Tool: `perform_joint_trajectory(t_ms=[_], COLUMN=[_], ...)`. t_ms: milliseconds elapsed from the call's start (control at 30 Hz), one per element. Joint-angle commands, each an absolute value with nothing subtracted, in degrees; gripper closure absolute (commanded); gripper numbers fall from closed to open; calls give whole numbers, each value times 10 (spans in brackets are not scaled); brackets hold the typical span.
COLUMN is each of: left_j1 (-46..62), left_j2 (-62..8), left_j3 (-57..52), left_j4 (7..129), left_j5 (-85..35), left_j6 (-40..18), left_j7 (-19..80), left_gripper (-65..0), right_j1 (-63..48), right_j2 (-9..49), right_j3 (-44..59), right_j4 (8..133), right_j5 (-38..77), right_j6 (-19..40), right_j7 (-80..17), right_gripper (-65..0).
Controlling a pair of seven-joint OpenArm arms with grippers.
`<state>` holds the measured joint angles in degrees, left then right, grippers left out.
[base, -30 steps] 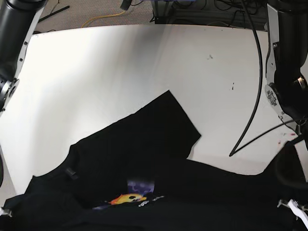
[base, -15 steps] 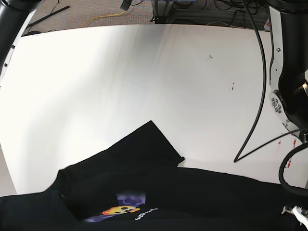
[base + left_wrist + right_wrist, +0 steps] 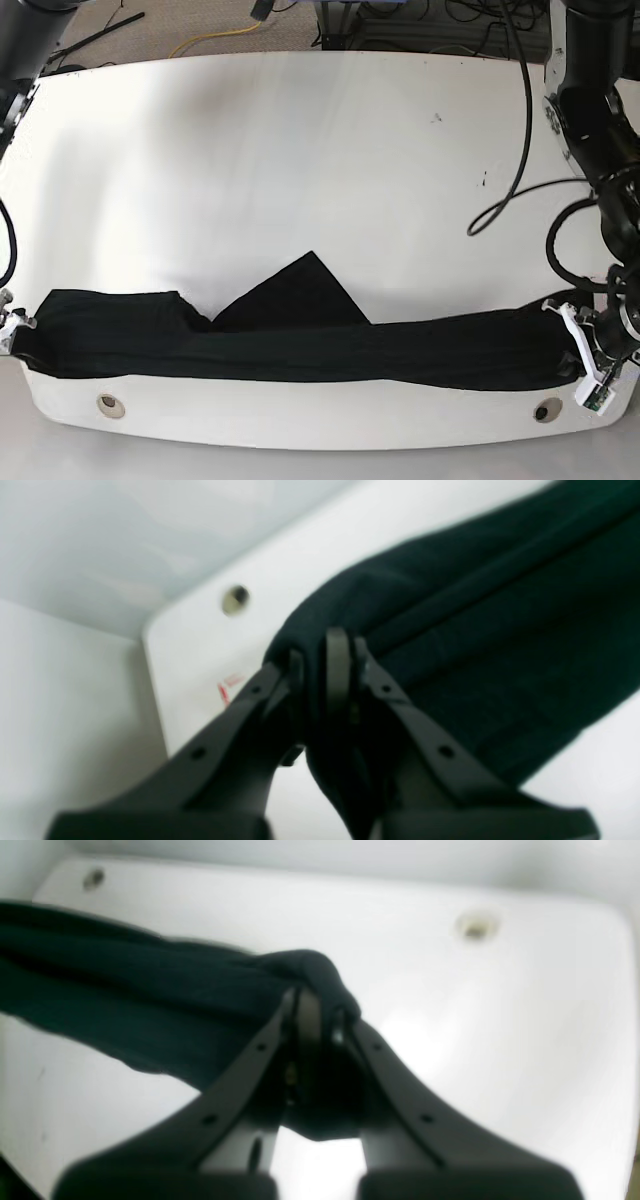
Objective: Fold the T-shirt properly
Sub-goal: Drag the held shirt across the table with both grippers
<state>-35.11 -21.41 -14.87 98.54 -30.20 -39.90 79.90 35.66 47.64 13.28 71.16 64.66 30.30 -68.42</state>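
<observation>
The black T-shirt (image 3: pixel 300 345) hangs stretched as a long narrow band in the air over the near part of the white table (image 3: pixel 300 150). A triangular flap (image 3: pixel 300 295) pokes up from its middle. No print shows. My left gripper (image 3: pixel 577 350) is at the band's right end in the base view. The left wrist view shows this gripper (image 3: pixel 317 650) shut on a bunched fold of the black T-shirt (image 3: pixel 475 620). My right gripper (image 3: pixel 14 335) is at the band's left end. In its wrist view this gripper (image 3: pixel 320 1005) is shut on the T-shirt (image 3: pixel 125 990) corner.
Two round holes (image 3: pixel 110 405) (image 3: pixel 545 410) sit in the table just in front of the shirt. A black cable (image 3: pixel 520 150) hangs over the table's right side beside the left arm (image 3: pixel 590 110). Cords lie on the floor behind the far edge.
The shirt filled the bottom of the base view and has come lower, still held above the table, pulled out into a flat band. The sun print has gone from sight. Both grippers now show.
</observation>
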Motion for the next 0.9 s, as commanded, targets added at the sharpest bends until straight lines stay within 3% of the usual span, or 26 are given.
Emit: perform_joint_trajectory(t_ms=[0, 433, 767, 867], left_j1=[-298, -30, 112, 137], left_j2=[-222, -223, -252, -253], left_j3=[-151, -175, -223, -223], left_j4=[1027, 1107, 1109, 1109], left_j5=[-298, -298, -298, -298], left_j6=[-400, -400, -400, -400], left_j7=[800, 800, 800, 800], left_gripper=[-6, -6, -13, -67], right_j1=[285, -6, -147, -174], right_j2=[468, 400, 400, 400], right_j3=[180, 299, 348, 349], right_j4=[756, 851, 865, 865], right_j5=[657, 656, 656, 657], right_j6=[305, 304, 303, 303], right_j7=[-671, -671, -672, -673], right_gripper=[0, 0, 0, 0])
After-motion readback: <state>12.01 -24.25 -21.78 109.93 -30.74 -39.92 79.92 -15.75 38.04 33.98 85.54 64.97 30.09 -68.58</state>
